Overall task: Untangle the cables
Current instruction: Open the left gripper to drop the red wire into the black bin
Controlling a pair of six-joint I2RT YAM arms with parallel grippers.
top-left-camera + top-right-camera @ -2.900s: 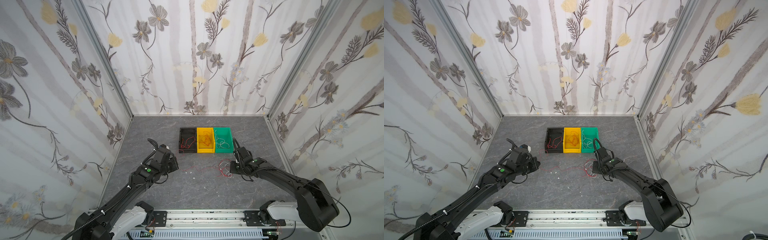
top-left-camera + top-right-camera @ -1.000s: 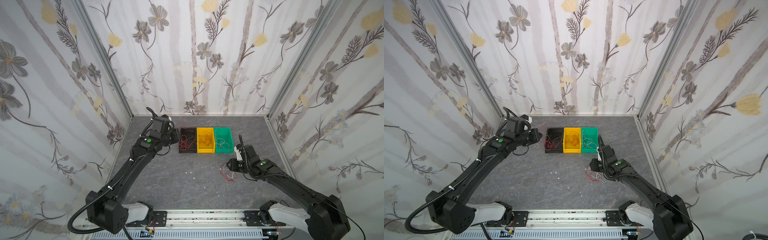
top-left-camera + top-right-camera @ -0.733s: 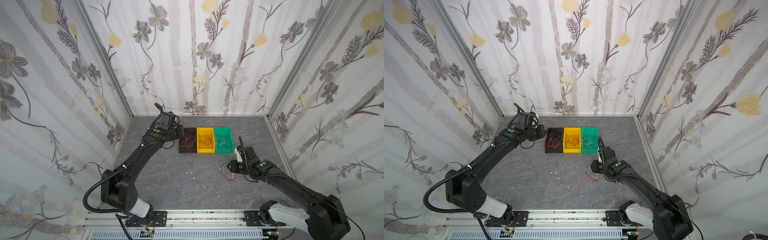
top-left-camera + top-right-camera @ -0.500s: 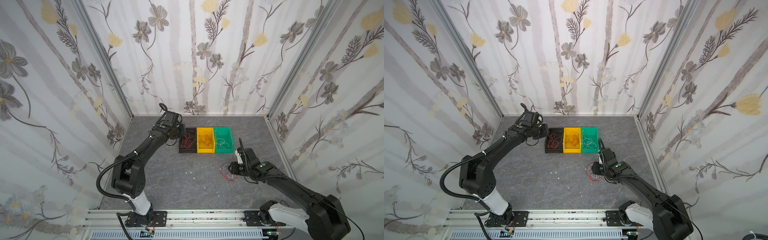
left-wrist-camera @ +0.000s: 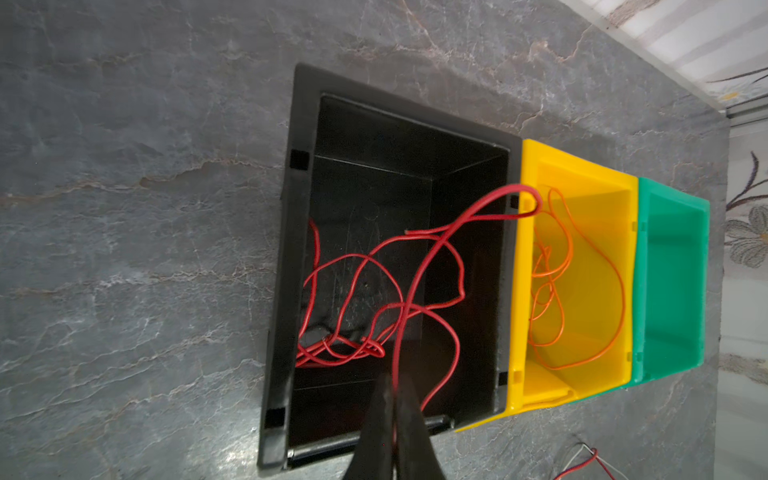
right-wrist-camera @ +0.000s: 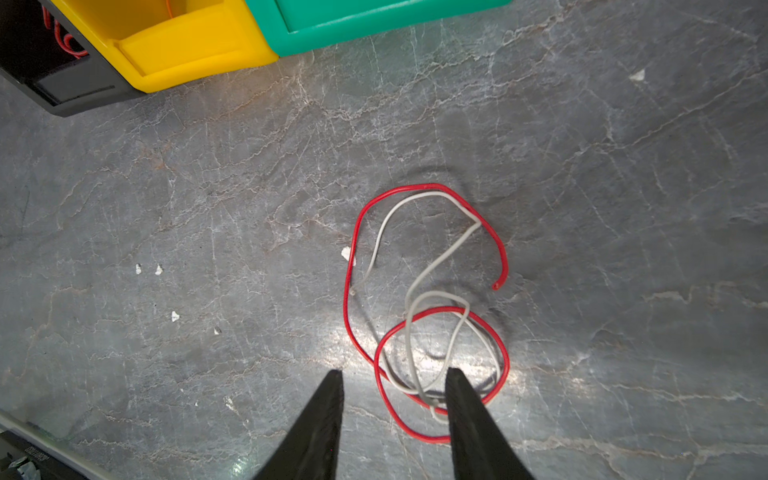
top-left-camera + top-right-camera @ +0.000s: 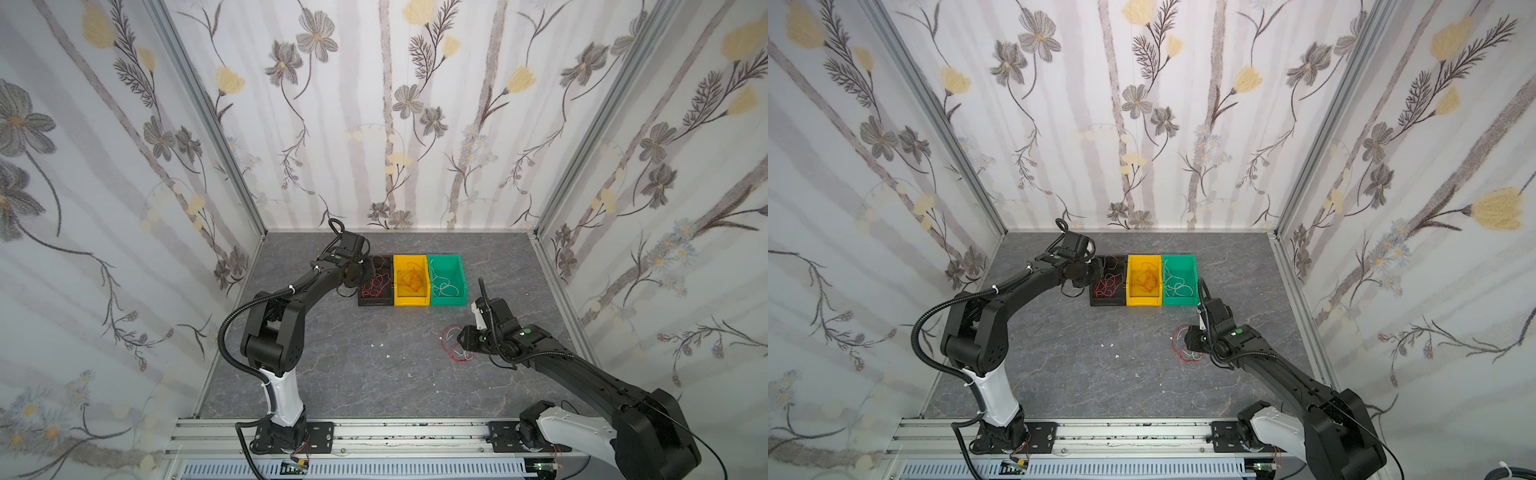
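Two fingers of the left gripper [image 5: 394, 388] are pressing tight together on a red cable [image 5: 419, 270], which is rising out of the pinch and arching above the black bin [image 5: 291, 232], where more red cables [image 5: 345, 291] are lying curled on the floor. The right gripper [image 6: 395, 384] is hovering low with its fingers [image 6: 328, 411] standing apart and holding nothing. One finger is overlapping the near end of a knot, though whether it is touching I cannot tell. In that knot a white cable [image 6: 440, 257] is threading through the loops of a second red cable [image 6: 353, 232]. The knot is lying flat on the worktop [image 6: 166, 208], towards its right edge and in front of the green bin [image 7: 448, 301]. The three bins are sitting in a row near the middle of the back edge, the yellow bin [image 5: 577, 164] carrying orange cables [image 5: 552, 266] and the green one white cables [image 7: 442, 286]. All of these are looking feather-light and limp, yet springy enough to be holding curls. They are also looking thin and smooth enough to be sliding out of a loose pinch, so a firm bite right at the fingertips is seeming wise. For the knot, I am judging a free end the best hold, since pulling mid-loop is likely tightening it.
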